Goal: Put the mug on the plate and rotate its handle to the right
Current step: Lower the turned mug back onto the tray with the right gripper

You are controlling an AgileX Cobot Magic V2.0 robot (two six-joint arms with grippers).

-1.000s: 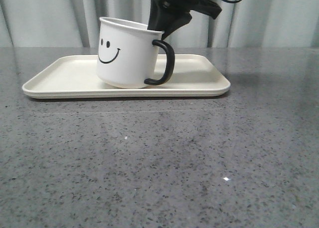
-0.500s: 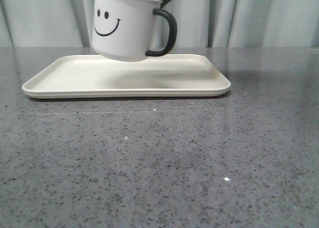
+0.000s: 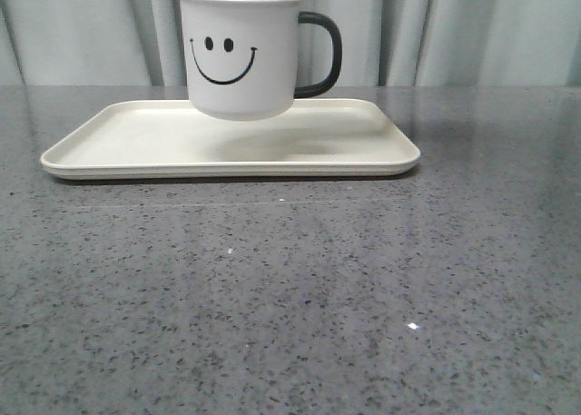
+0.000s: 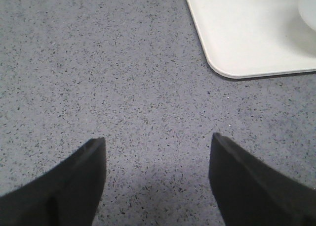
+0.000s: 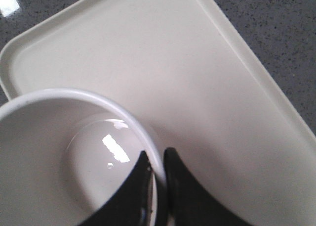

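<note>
- Hovering over bare speckled grey tabletop (image 4: 123,87), the left gripper (image 4: 158,161) is spreading its two dark fingers (image 4: 64,191) wide, with nothing between them and open stone all around the tips.
- Lying ahead of that gripper and off to one side, a rounded corner of the plate (image 4: 237,38) is showing its low raised rim, clear of both fingers by a good stretch of table.
- Sitting flat on the table in the front view, the plate (image 3: 127,133) is leaving broad free surface on its left part, and its right end beyond the mug is also lying open.
- Hanging above the plate's middle, the mug (image 3: 241,61) is standing upright in the air, its base casting a soft shadow on the cream surface below and not touching it.
- Facing the front camera is the smiley print, while the handle (image 3: 329,56) is pointing to the right, clear of the plate.
- Pinching the mug's wall from above, the right gripper (image 5: 159,181) is closing narrowly on the rolled rim (image 5: 74,95), one finger (image 5: 131,196) inside the cup and the other outside.
- Stretching away beyond those fingertips, the plate (image 5: 197,87) is offering wide bare room out to its long edge and far corner.
</note>
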